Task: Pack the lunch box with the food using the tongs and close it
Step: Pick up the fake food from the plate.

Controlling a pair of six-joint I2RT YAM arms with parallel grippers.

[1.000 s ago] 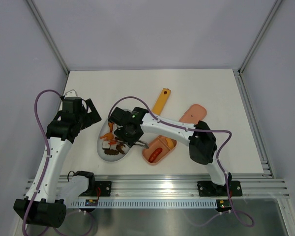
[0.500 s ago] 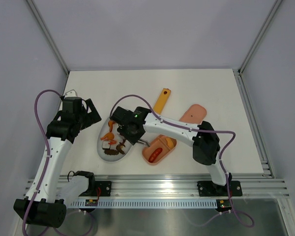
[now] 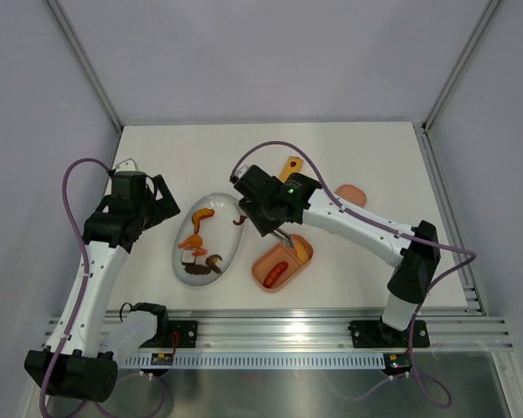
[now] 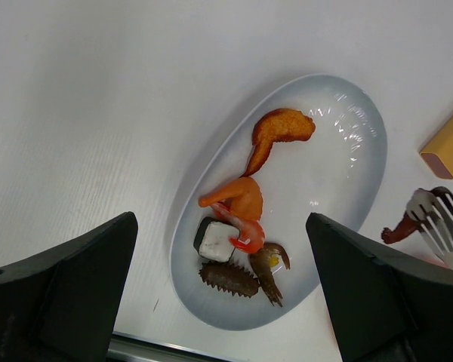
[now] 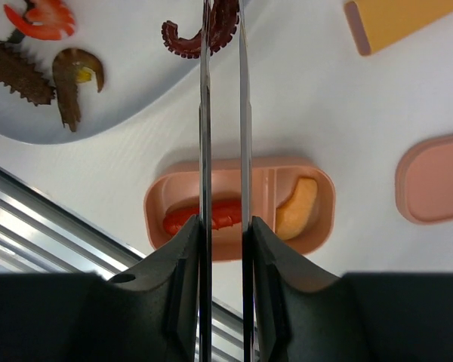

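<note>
Grips the silver tongs (image 5: 204, 136) in the right claw (image 5: 223, 234), pinching a dark red curl (image 5: 183, 39), maybe an octopus arm, beside the white plate (image 4: 340, 121). Holds left claw (image 4: 219, 222) wide open.

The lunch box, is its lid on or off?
Off. The lunch box lies open, food showing inside; the pink lid lies apart beside it.
</note>
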